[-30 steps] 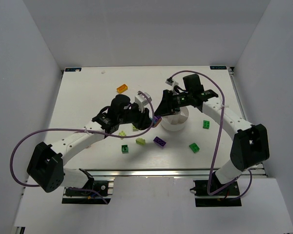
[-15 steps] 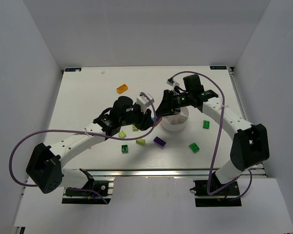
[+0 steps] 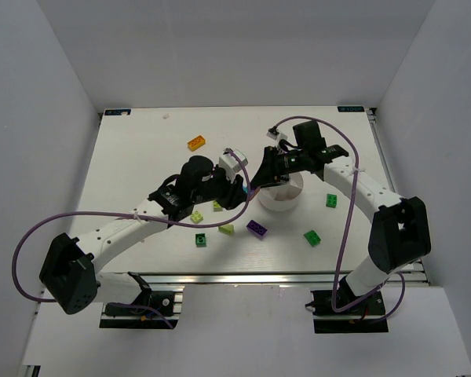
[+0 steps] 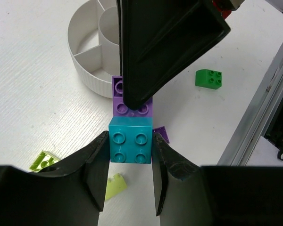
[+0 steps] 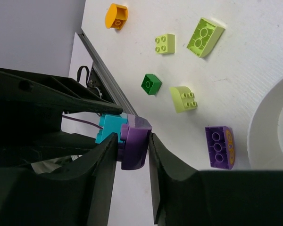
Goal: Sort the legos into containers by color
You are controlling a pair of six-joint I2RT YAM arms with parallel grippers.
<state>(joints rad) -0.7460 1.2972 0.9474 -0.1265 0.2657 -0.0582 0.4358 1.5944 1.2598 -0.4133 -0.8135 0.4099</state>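
Observation:
My left gripper (image 4: pixel 129 141) is shut on a cyan lego (image 4: pixel 129 140), held above the table just left of the white dish of containers (image 3: pixel 282 203). A purple lego (image 4: pixel 132 113) is stuck to the cyan one. My right gripper (image 5: pixel 132 141) has both fingers pressed on that purple lego (image 5: pixel 134 147), with the cyan lego (image 5: pixel 111 127) behind it. From above, the two grippers (image 3: pixel 239 191) (image 3: pixel 256 181) meet tip to tip beside the dish. The dish compartments that show look empty (image 4: pixel 85 66).
Loose legos lie around: orange (image 3: pixel 196 143) at the back left, dark green (image 3: pixel 332 201) and green (image 3: pixel 312 237) on the right, purple (image 3: pixel 257 228), lime (image 3: pixel 227 228), lime (image 3: pixel 197 216) and green (image 3: pixel 200 239) in front. The table's front rail (image 3: pixel 259 276) runs below.
The right gripper's jaws have closed in onto the purple lego. The left arm has barely moved, keeping its hold on the cyan lego.

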